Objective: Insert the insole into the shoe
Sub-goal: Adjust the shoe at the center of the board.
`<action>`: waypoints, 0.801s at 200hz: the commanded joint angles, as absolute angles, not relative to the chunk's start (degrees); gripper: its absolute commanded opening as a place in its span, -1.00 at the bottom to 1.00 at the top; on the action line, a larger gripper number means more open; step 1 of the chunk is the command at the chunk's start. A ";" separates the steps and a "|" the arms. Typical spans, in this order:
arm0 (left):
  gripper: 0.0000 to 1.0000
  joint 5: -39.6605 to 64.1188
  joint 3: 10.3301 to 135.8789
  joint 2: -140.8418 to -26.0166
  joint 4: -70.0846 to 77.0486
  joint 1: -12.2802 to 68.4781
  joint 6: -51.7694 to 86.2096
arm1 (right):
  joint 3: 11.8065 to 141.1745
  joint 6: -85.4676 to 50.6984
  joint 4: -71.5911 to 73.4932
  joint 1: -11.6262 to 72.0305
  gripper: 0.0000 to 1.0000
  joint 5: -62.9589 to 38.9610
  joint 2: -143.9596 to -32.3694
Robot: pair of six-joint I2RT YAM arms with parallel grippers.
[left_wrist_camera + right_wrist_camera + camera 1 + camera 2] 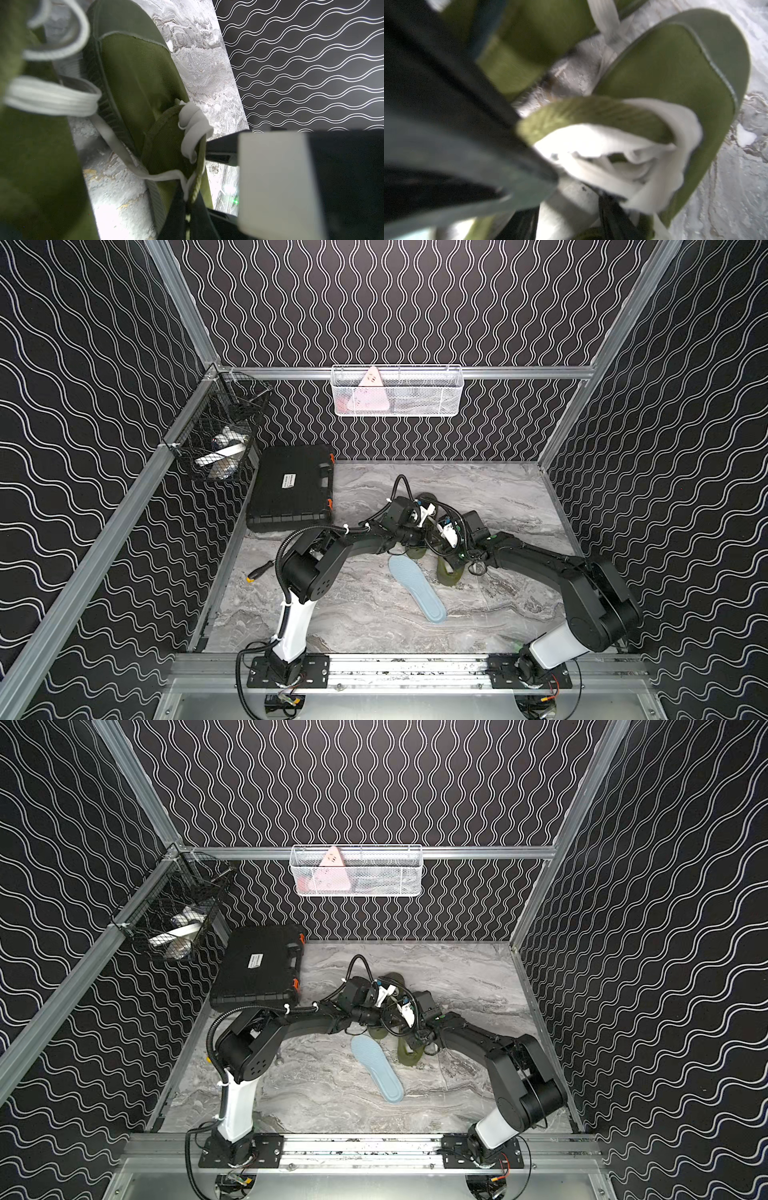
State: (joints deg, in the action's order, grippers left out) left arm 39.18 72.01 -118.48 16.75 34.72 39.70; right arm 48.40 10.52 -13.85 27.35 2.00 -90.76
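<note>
Black in finish, the hard plastic case (291, 489) lies flat at the far left of the grey marbled counter (519, 605).

The left arm (332, 547) has its elbow raised above its base. Its forearm is stretched low toward the middle of the counter, with the wrist over the footwear. In the left wrist view the left tool (190, 200) is clenched on the rim of the olive-green canvas shoe (135, 83) at its opening. A strand of flat white lace (193, 128) runs into the same pinch. A second olive-green shoe (31, 155) sits just beside it, blurred and cut off at the frame edge.

In both top views the wrists and cables cover most of both shoes, and only their ends show.

The pale blue foam insole (417, 589) (377, 1068) lies flat on the counter, outside both shoes. It is just in front of them on the side toward the arm bases, and neither tool touches it.

The right arm (548, 564) mirrors the left. Its elbow is high at the right and its forearm runs low toward the centre, where the wrist meets the left wrist above the shoes. The right wrist view is badly blurred. The right tool (581, 193) shows dark fingers (488, 135) against the shoe's tongue and bunched lace. It is part open and not grasping anything.
</note>
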 commanded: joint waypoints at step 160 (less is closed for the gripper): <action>-1.00 39.23 73.47 -118.49 12.99 34.50 36.59 | 50.41 13.19 -13.91 27.27 -1.00 6.22 -86.13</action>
State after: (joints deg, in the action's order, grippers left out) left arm 39.18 72.66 -119.42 16.25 34.57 40.07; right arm 48.47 13.13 -7.88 27.27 7.88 -87.05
